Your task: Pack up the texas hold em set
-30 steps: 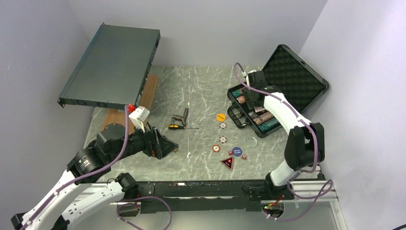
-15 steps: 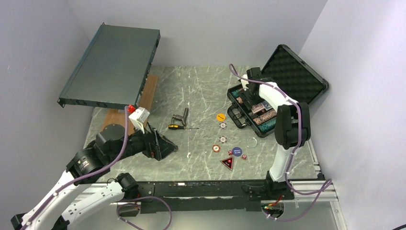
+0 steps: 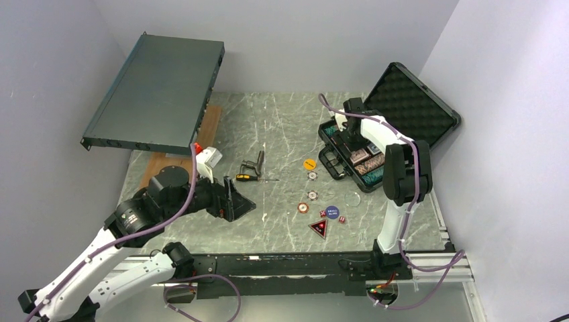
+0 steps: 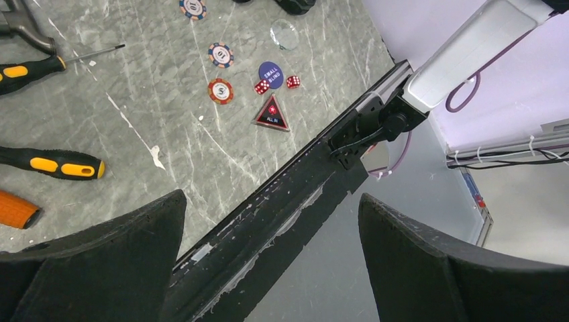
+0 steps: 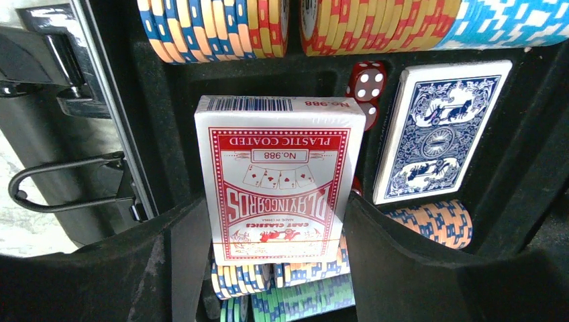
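Right wrist — red deck (image 5: 282, 181) in gripper (image 5: 272, 225)

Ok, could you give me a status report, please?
Left gripper open. Right gripper shut on red deck over case. Chips, dice, buttons loose on table. Nothing blocking.

Marble table (image 3: 282, 127): case (image 3: 410, 111), loose chips (image 3: 313, 195), dice (image 3: 323, 214), screwdrivers (image 3: 245, 177)

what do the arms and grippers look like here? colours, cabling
Both the left arm and right arm: white link shells, black cylindrical joints, a purple cable along each. The left gripper and right gripper have broad matte-black fingers. A white box with a red tip sits by the left wrist.
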`<state>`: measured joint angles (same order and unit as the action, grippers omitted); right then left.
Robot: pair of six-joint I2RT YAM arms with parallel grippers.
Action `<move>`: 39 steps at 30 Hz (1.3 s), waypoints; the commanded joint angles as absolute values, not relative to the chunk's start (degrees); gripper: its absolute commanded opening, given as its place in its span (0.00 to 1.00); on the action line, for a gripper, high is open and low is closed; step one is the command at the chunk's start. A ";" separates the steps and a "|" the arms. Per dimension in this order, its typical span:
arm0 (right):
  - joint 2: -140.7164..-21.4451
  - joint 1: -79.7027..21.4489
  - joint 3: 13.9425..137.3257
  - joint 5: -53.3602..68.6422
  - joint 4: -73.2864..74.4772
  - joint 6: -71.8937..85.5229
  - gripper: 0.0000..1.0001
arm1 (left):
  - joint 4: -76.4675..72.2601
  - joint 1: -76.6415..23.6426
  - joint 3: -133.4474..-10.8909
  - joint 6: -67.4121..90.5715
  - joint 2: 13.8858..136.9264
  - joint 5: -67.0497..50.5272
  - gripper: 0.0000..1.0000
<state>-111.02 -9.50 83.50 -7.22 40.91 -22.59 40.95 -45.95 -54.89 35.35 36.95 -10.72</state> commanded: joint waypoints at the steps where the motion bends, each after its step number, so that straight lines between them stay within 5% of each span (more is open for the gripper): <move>1: -109.58 -9.22 82.89 -7.97 40.66 -23.05 0.00 | 38.25 -46.05 -57.16 34.59 36.45 -11.74 0.99; 15: -112.51 -8.82 81.15 -7.87 37.24 -22.98 0.14 | 39.31 -46.05 -57.86 34.54 35.68 -10.55 0.99; 34: -113.85 -8.27 79.59 1.10 29.61 -26.70 0.19 | 38.29 -46.03 -58.06 36.01 36.50 -11.48 0.99; 39: -112.65 -8.17 78.89 4.90 30.66 -25.90 0.29 | 37.82 -46.05 -57.68 36.44 36.49 -11.88 0.99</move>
